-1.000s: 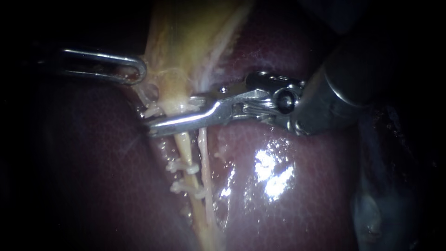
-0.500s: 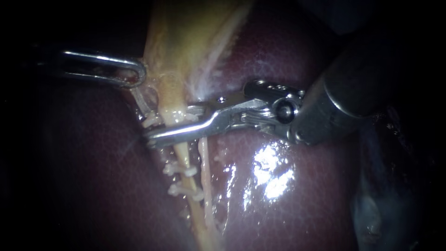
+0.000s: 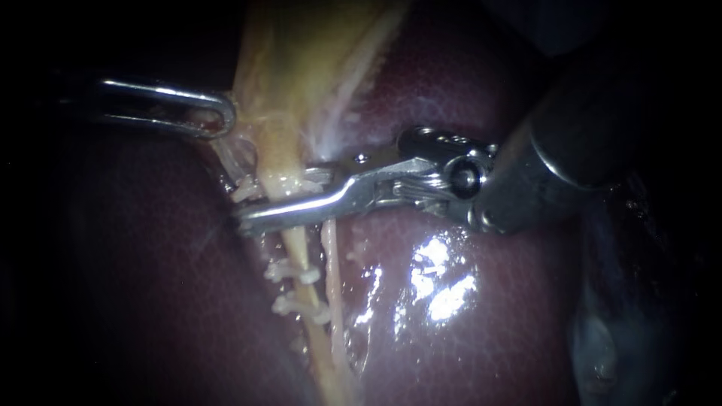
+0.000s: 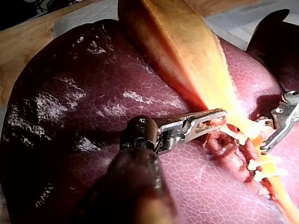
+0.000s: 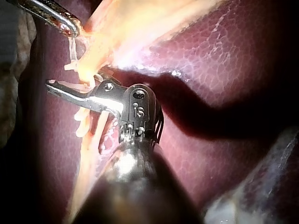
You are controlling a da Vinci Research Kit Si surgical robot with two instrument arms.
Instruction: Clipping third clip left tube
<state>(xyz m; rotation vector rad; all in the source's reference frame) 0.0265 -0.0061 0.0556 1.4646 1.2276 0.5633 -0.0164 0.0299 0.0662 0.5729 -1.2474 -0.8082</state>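
Note:
The yellow gallbladder (image 3: 301,68) narrows into two pale tubes running down over the liver (image 3: 489,338). The left tube (image 3: 297,252) carries two white clips (image 3: 304,276) lower down. My right instrument (image 3: 259,203) comes in from the right and lies across the left tube above them, jaws open around that tube. The right wrist view shows these jaws (image 5: 70,88) open around the tube. My left instrument (image 3: 224,116) is shut on tissue at the gallbladder's left edge, and the left wrist view shows the same grip (image 4: 217,119).
The thin right tube (image 3: 329,259) runs close beside the left one, just under the right instrument's jaws. A bright wet glare (image 3: 440,282) lies on the liver below the right instrument's wrist. A wooden board (image 4: 28,42) shows beyond the liver.
The right instrument's jaws have stayed open around the left tube. The left instrument has kept its hold and place.

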